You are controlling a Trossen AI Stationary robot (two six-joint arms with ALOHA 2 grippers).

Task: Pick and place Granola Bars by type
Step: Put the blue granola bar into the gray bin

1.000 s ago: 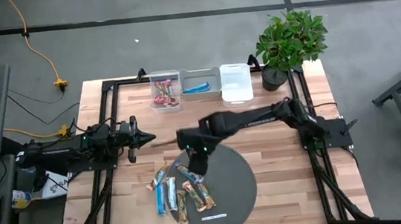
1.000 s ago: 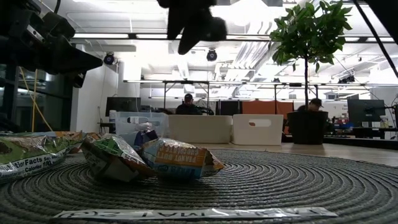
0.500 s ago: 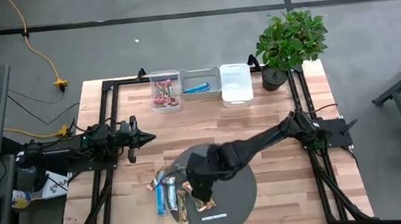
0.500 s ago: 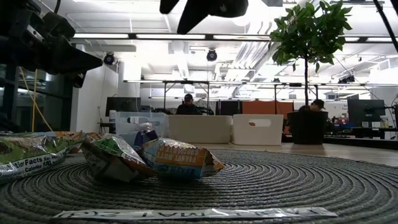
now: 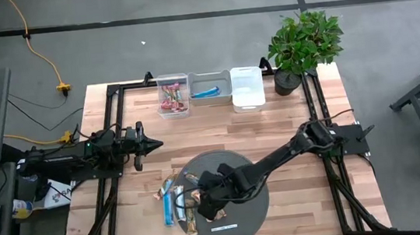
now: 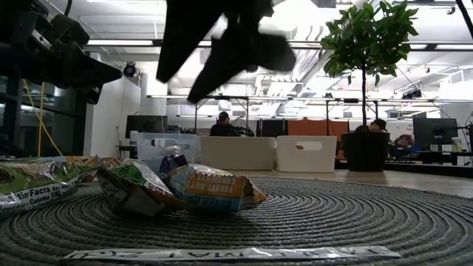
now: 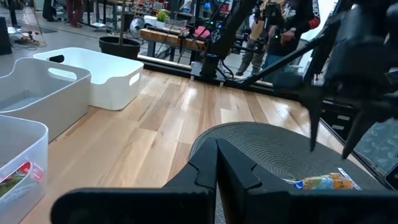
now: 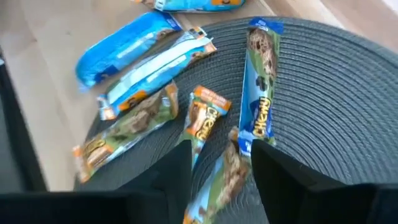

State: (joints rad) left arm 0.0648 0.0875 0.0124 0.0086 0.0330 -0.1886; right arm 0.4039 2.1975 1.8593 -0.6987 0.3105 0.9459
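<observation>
Since a second ago your right gripper (image 5: 203, 204) has swung from the mat's far edge down over the pile, and now hangs just above the granola bars (image 5: 186, 202), fingers (image 8: 283, 180) spread. The bars lie loose across the near left rim of the round woven mat (image 5: 251, 177), some spilling onto the wood. Under the fingers sits an orange-and-green bar (image 8: 202, 121), beside a blue one (image 8: 261, 93). These look light, crinkly and slick, so pinch across the narrow width at mid-length, not the flat foil ends. Your left gripper (image 5: 153, 145) waits at the table's left side, fingers pressed together.
</observation>
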